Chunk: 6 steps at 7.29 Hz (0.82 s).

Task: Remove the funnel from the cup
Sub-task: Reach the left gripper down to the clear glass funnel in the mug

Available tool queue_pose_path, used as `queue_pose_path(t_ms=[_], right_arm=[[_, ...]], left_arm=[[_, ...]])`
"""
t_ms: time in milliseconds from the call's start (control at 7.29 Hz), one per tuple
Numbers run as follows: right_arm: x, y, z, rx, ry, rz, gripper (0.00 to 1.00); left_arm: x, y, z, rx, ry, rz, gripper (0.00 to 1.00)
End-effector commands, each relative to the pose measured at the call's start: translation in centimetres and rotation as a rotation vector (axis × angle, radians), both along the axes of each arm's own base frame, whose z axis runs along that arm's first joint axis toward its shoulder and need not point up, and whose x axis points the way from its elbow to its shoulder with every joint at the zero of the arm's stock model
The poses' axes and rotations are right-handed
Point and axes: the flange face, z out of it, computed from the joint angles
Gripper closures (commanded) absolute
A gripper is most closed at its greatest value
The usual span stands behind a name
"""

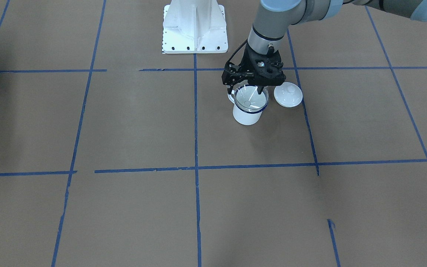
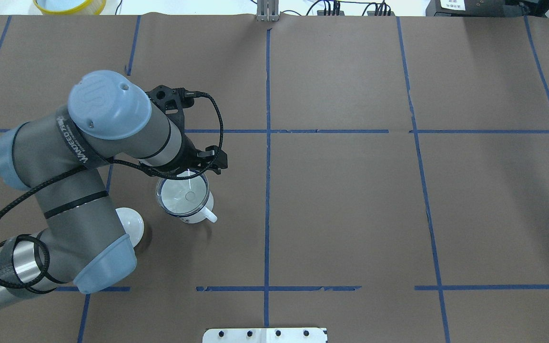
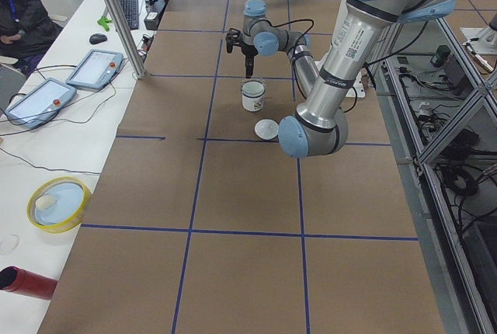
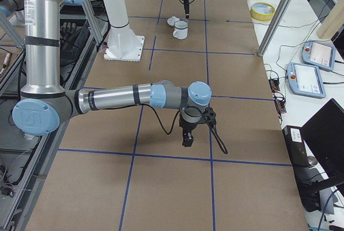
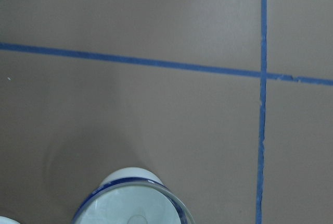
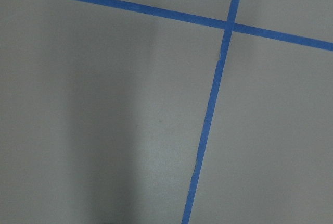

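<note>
Jaws of left arm [image 2: 112, 133] hang over funnel [image 2: 182, 194].

So the cup [image 1: 248, 115] is a little white enamel mug with a dark blue rim, standing upright on the brown bench [image 1: 132, 126], on the robot's left half, just left of the centre tape line [image 2: 267, 190] in the overhead view. Its small white loop handle sticks out to the right and toward the robot's near side. The funnel [image 1: 251, 98] is clear, see-through plastic and sits in the cup's mouth, wide end up. Its round rim is about as wide as the cup's and rides just above the blue edge, with the narrow spout pointing down inside.
</note>
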Motion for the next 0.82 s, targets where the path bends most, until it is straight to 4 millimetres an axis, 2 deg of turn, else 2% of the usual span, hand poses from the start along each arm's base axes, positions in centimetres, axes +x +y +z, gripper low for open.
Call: queue_pose_path(t_ms=[0,137,275,412,549,686], right_arm=[[0.0,0.0,0.0,0.0,0.0,0.0,0.0],[0.0,0.0,0.0,0.0,0.0,0.0,0.0],[0.0,0.0,0.0,0.0,0.0,0.0,0.0],[-0.01,-0.07,-0.07,0.001,0.0,0.0,0.0],[0.0,0.01,0.02,-0.002,0.0,0.0,0.0],[0.0,0.0,0.0,0.0,0.0,0.0,0.0]], left_arm=[[2.45,0.12,1.47,0.004,0.002,0.022,0.07],[2.86,0.33,1.6,0.004,0.004,0.029,0.2],[3.0,0.47,1.51,0.005,0.005,0.032,0.54],[2.96,0.5,1.47,0.005,0.005,0.032,0.93],[2.64,0.71,0.99,0.011,0.016,0.033,1.0],[2.63,0.7,1.01,0.011,0.014,0.032,1.0]])
